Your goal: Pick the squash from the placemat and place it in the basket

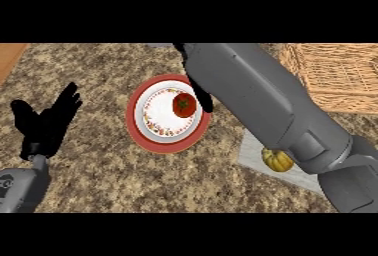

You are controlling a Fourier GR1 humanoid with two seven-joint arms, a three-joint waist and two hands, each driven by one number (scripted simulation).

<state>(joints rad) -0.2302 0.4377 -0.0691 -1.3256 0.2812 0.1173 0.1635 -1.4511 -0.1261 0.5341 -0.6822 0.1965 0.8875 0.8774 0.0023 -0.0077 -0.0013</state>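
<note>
My right hand (pixel 204 100) is mostly hidden under my own forearm; all I can see is a bit of black finger hanging down over the right edge of the plate (pixel 151 107), just beside the tomato (pixel 184 104). I honestly can't tell whether those fingers are curled or straight, or whether they touch anything. The right forearm (pixel 258 100) runs as a big grey diagonal from the lower right corner up to the top middle, so it eats a lot of the view.

The squash (pixel 277 160) isn't in either hand. It's sitting on the grey placemat (pixel 251 152), peeking out from under the forearm near the elbow end, close to the placemat's left edge. The basket (pixel 336 75) is up in the top right corner, well apart from the squash, with the arm lying between the plate and the basket.

The white patterned plate rests on a red charger (pixel 136 127) in the middle of the table (pixel 103 170). Plenty of bare table shows left of and below it.

My left hand (pixel 48 122) is over by the left edge, fingers spread and pointing up, holding nothing, well clear of the plate. A strip of wood (pixel 9 57) shows at the top left corner.
</note>
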